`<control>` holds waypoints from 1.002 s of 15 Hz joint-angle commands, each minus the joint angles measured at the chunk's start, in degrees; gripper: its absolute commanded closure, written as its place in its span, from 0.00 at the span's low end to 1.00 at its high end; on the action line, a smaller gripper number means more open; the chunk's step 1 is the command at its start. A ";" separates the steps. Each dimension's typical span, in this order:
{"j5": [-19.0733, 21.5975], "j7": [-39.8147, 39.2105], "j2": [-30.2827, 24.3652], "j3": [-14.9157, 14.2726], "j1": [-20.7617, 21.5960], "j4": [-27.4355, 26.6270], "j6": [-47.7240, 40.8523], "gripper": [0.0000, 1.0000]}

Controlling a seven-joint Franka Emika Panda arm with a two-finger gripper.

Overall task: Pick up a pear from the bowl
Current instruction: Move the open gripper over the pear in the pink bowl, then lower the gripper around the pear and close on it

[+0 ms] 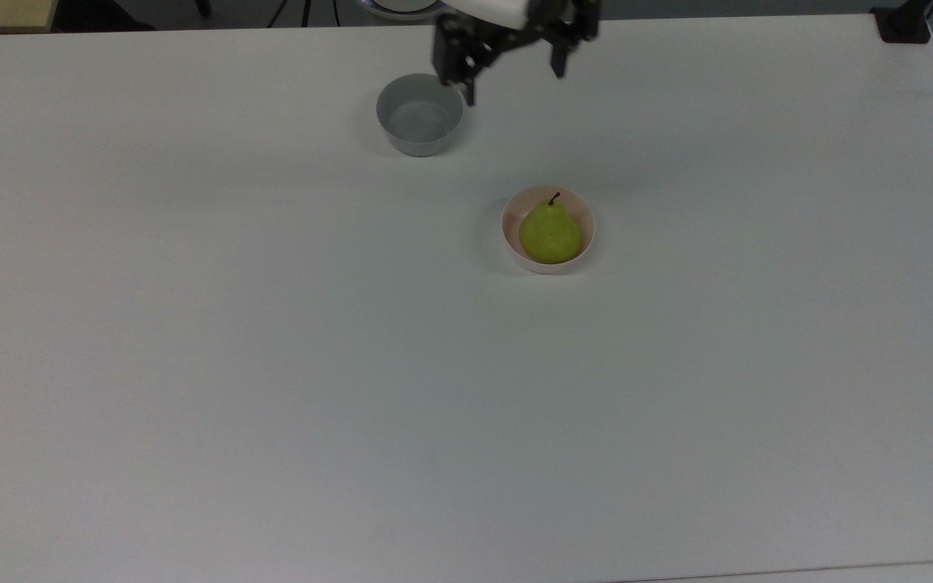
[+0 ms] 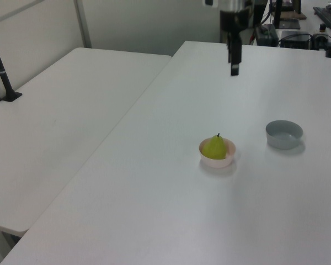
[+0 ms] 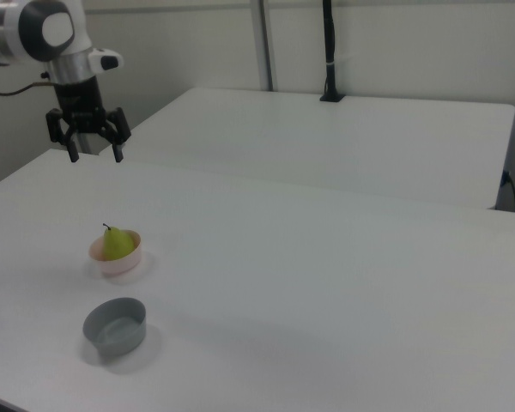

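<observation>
Pear point(image 1: 550, 235) sits stem-up inside the pink bowl point(image 1: 588, 243) on my white table point(image 1: 272, 364). I see the gripper point(image 1: 513, 77) high above the table, well apart from the bowl, fingers spread wide and holding nothing. A grey bowl point(image 1: 419, 123) stands near the pink one.

The top view looks steeply down on the white rectangular desk point(image 1: 272, 364) from its near edge. The left view and the right view look obliquely from opposite ends; all share the desk's middle.
</observation>
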 commanded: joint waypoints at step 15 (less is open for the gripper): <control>-2.45 2.44 15.38 -6.11 10.92 -6.62 16.45 0.00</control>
